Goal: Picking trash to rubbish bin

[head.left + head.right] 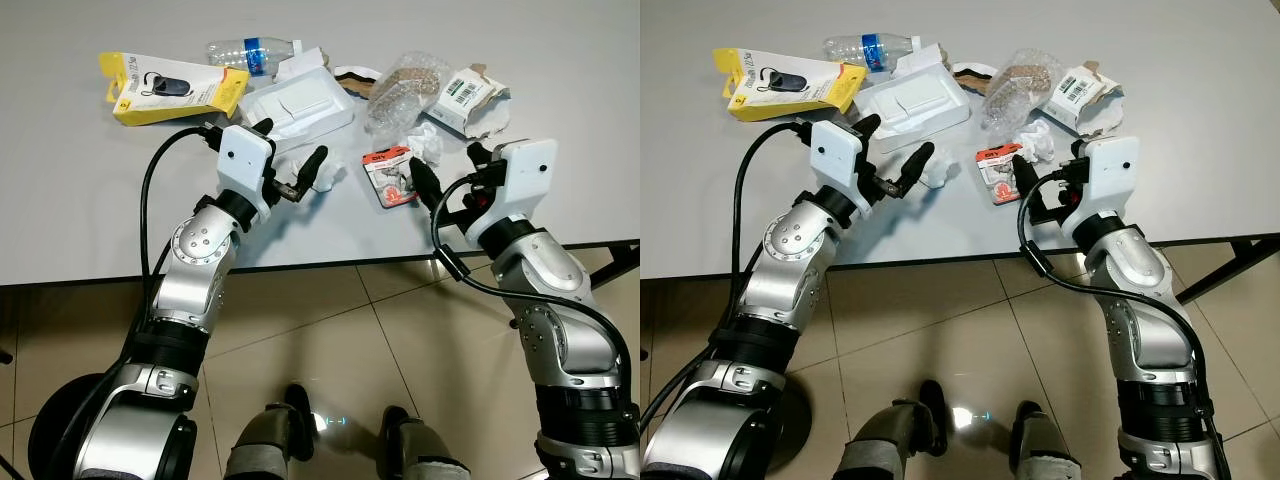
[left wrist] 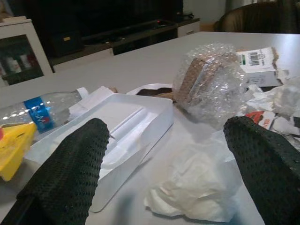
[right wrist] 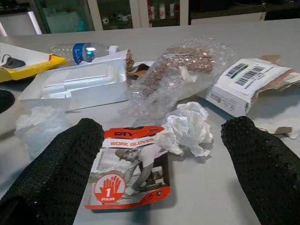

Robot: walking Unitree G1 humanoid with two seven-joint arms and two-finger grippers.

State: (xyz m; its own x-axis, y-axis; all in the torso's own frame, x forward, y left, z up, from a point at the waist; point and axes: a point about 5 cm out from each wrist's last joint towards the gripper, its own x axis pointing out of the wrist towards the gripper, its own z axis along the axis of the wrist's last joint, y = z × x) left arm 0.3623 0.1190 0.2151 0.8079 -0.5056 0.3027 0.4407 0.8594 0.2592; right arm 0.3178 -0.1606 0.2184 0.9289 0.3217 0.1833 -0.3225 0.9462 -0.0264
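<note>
Trash lies scattered on the white table [image 1: 80, 200]: a yellow box [image 1: 170, 88], bottle [image 1: 250, 52], white tray [image 1: 297, 108], bubble wrap [image 1: 408, 85] and torn carton [image 1: 468, 98]. The left gripper [image 1: 290, 160], fingers spread, hovers over a crumpled tissue [image 2: 197, 190] beside the tray. The right gripper [image 1: 450, 168], fingers also spread, is just right of the red glove packet [image 3: 131, 166], a paper ball [image 3: 187, 127] just beyond it.

Trash [image 1: 405, 85] crowds table [image 1: 80, 200] centre; near edge free.
</note>
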